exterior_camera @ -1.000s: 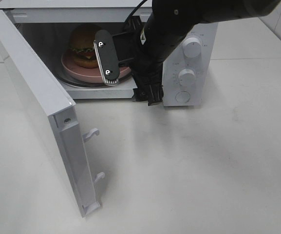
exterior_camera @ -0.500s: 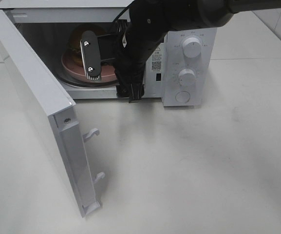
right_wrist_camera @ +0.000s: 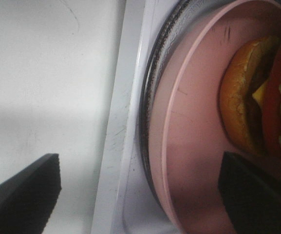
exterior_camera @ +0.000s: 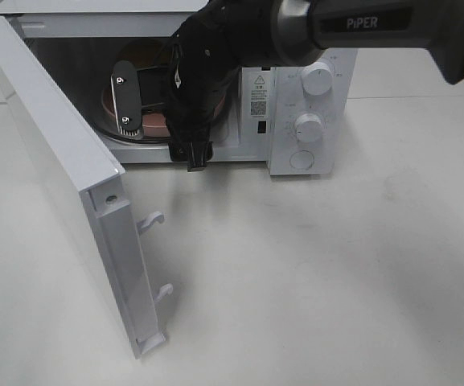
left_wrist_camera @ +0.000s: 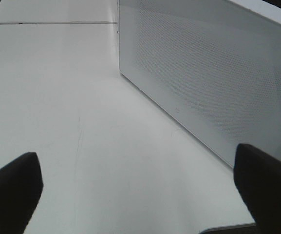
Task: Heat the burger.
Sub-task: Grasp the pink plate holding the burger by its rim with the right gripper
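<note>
- Reaching into the microwave (exterior_camera: 312, 104) cavity, the right gripper (right_wrist_camera: 140, 195) has its jaws spread wide, holding nothing.
- Inside the microwave, the burger (right_wrist_camera: 257, 97) sits on a pink plate (right_wrist_camera: 194, 126) over the glass turntable (right_wrist_camera: 152, 87).
- Outside the microwave, beside its open door (left_wrist_camera: 203, 73), the left gripper (left_wrist_camera: 140, 187) is wide apart and empty.

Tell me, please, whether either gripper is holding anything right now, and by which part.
Nothing is held. The right gripper is open over the pink plate with the burger; the left gripper is open and empty.
</note>
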